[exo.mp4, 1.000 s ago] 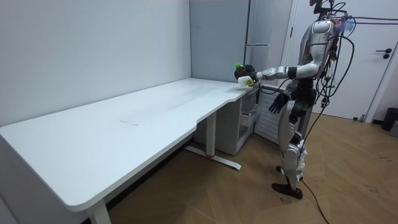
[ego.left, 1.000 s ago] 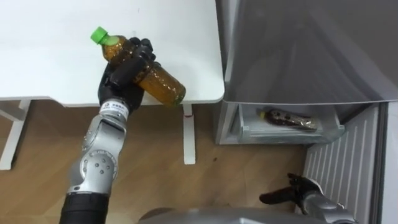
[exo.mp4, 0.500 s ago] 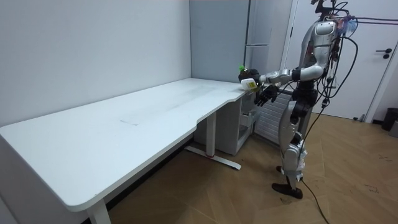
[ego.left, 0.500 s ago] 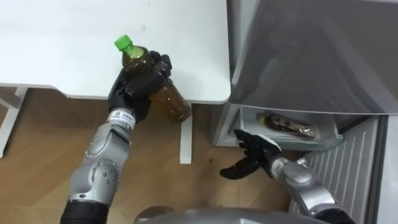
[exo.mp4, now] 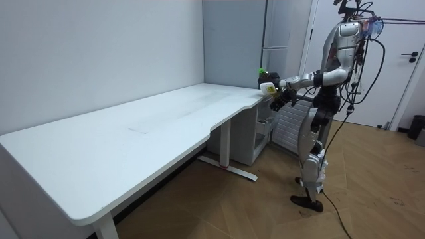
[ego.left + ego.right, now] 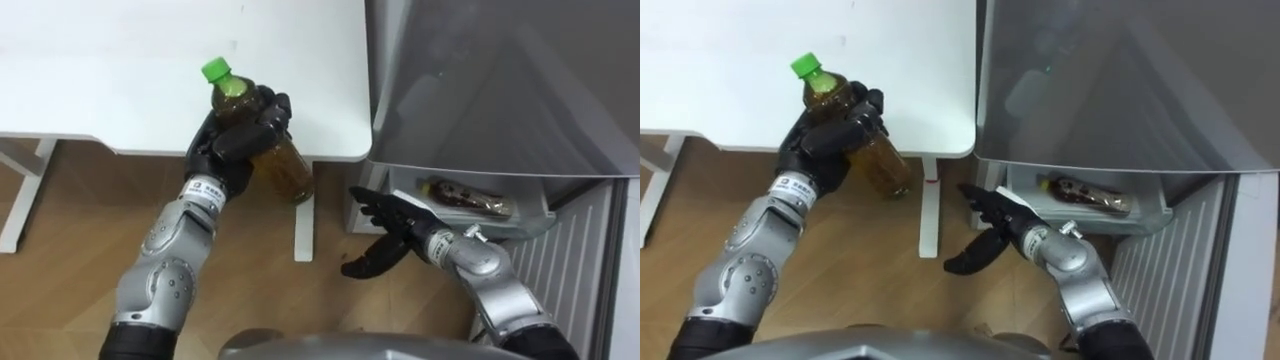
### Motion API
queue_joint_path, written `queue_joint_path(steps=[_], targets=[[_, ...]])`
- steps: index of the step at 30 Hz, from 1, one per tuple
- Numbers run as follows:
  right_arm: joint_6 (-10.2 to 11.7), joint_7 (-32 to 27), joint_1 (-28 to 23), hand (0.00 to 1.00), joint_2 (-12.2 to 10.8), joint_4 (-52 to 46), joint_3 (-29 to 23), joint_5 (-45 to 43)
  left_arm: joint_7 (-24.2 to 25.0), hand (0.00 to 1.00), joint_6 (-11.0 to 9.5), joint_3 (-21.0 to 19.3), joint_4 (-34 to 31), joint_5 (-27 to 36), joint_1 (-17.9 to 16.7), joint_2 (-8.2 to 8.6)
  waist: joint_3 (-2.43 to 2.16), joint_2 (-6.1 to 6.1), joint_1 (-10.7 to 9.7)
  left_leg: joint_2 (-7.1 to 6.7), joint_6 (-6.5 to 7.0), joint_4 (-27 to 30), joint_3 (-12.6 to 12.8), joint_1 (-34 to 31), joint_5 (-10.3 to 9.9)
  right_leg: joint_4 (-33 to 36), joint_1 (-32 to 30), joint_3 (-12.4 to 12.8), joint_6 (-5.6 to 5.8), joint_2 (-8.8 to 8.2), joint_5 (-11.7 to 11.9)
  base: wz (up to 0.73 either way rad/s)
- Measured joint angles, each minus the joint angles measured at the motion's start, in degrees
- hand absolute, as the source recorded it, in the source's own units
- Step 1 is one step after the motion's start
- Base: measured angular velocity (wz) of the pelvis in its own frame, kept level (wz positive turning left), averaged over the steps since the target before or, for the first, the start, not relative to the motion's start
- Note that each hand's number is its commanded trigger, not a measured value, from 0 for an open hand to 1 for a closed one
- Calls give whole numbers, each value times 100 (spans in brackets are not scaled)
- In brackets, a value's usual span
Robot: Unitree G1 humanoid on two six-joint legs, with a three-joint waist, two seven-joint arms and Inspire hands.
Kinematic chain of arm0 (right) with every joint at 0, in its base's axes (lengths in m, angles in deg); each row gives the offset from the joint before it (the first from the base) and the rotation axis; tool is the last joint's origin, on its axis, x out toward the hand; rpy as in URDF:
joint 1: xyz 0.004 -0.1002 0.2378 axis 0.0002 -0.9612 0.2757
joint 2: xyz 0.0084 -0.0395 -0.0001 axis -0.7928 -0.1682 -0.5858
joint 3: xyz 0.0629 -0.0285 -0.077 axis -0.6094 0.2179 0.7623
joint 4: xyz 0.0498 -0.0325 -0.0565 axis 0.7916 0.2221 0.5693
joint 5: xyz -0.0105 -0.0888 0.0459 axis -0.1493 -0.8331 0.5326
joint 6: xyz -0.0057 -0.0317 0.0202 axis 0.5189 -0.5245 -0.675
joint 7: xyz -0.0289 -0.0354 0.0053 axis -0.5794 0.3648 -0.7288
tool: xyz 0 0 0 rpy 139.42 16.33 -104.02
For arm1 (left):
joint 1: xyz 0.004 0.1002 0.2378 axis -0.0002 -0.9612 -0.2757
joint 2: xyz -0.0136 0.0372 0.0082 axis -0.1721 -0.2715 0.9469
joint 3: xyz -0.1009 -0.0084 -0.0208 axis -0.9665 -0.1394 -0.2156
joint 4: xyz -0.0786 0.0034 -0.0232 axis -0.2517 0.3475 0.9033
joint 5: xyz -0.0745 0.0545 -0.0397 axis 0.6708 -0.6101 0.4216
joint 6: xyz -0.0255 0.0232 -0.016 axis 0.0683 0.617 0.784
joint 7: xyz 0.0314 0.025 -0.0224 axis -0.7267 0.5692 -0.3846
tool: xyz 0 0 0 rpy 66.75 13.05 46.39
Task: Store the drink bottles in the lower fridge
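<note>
Two hands are in play. The left hand [image 6: 232, 142] is wrapped around the upper body of a tea bottle [image 6: 286, 172], fingers and thumb curled tight just below the shoulder, with the green cap [image 6: 214, 70] standing clear above the knuckles. The bottle is tilted, cap toward the desk [image 6: 110, 90] and base toward the robot, and is held in the air at the desk's near edge by the corner next to the fridge [image 6: 500, 80]; its base projects past that edge over the wooden floor [image 6: 70, 220]. The right hand [image 6: 398, 236] holds nothing: its fingers are spread and relaxed, low in front of the lower fridge drawer [image 6: 452, 214], which stands open. A second bottle [image 6: 465, 194] lies on its side inside that drawer. In the room view the robot stands upright at the desk's far corner, beside the fridge. Handling judgement: the bottle looks full of amber liquid, so expect moderate weight that shifts as it tilts. The plastic wall is smooth and likely to slip, and it will dent under a hard squeeze but should not break. Grip the mid-body, not the cap or neck. For a transfer, the free lower half offers room for the right hand.
</note>
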Motion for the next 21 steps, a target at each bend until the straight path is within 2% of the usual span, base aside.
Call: queue_joint_path(steps=[11,16,21], targets=[[-9,272,-63,0,63,-283,-31,-3,120,100,0,0,3,-243,-124,-93,17,7,-22,11,0,3,-24,65,-4,-1,92,-72,0,-7,0,2],[-10,505,-60,0,-7,-291,17,44,391,100,-1,26,3,-910,-131,-97,23,1,-6,6,4,-4,5,50,-8,9,83,-46,0,-3,0,-1],[-7,680,-42,0,-22,-297,183,239,710,100,-1,366,3,-1116,-129,-201,14,-28,-17,0,7,22,50,59,-6,11,74,2,4,0,-3,-4]])
